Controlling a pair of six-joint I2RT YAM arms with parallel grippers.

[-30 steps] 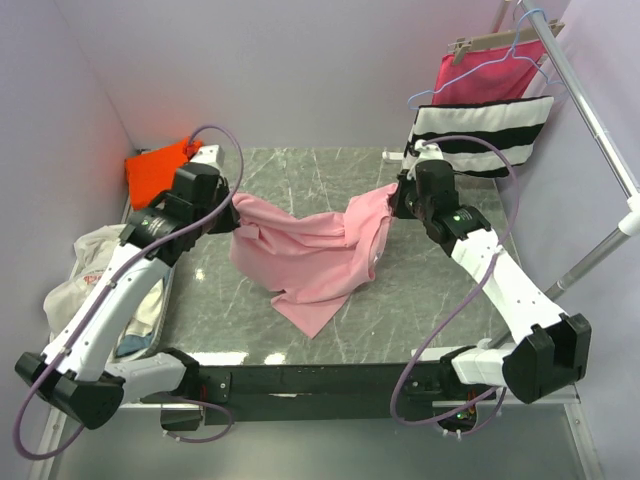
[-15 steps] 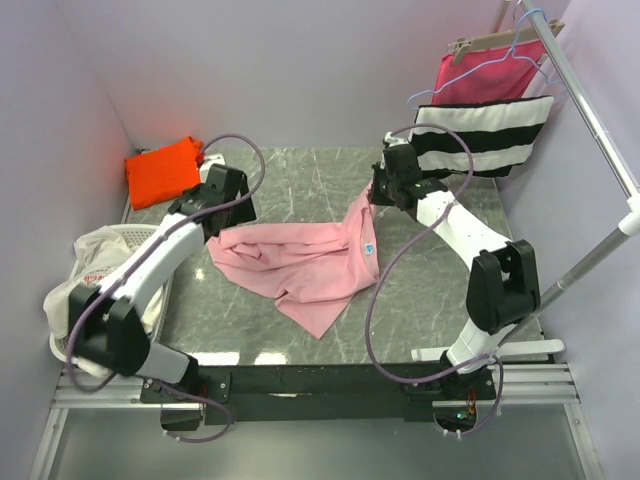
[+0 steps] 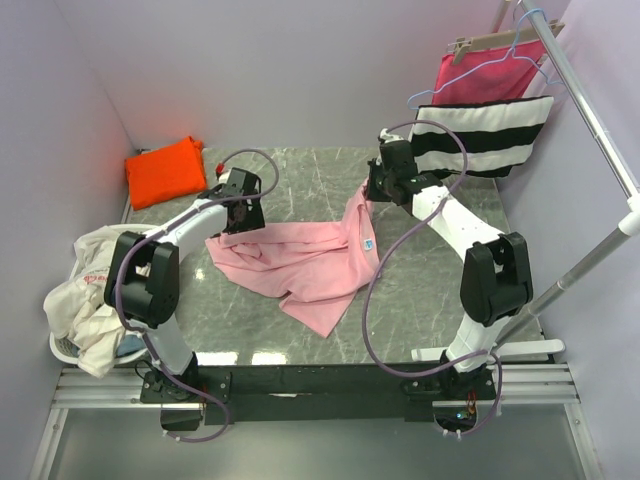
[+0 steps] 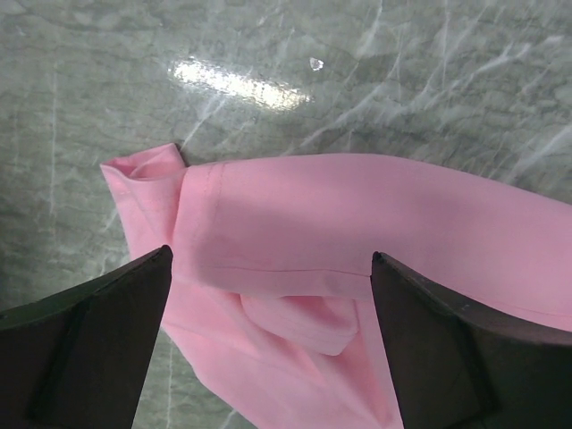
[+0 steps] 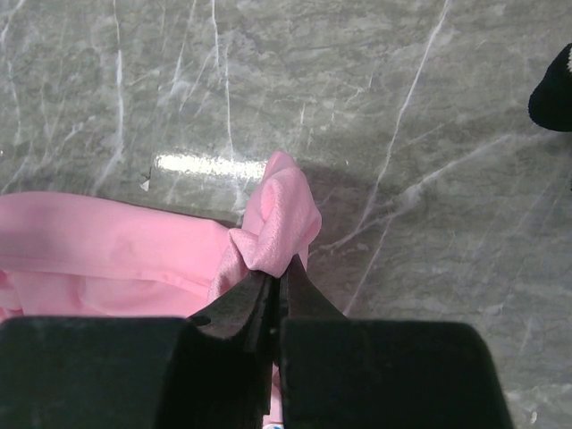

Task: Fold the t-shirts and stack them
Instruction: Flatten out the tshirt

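Top external view: the light pink cotton t-shirt [image 3: 300, 265] lies crumpled and unfolded across the middle of the grey marble-patterned table [image 3: 440, 290], with one corner reaching toward the near edge. The folded bright orange t-shirt [image 3: 165, 172] sits well apart at the far left corner. The left gripper [image 3: 240, 212] is over the pink shirt's left edge. The right gripper [image 3: 372, 192] is at its far right edge, just in front of the hanging black-and-white striped cloth [image 3: 480, 140]. Left wrist view: the left jaws stand wide apart and hold nothing. The pink fabric lies flat on the marble beneath them, with a rolled sleeve end [image 4: 143, 170] turned over on itself. Right wrist view: the right jaws are pressed together on a small bunched tuft of pink fabric [image 5: 277, 223] and raise it off the surface. Hazards, as judgement: with only one point pinched, any pull by the right arm is likely to drag and twist the whole garment rather than spread it. The tuft is small and may slip out. A left regrasp over the turned sleeve may catch two layers and lock in a crooked fold.
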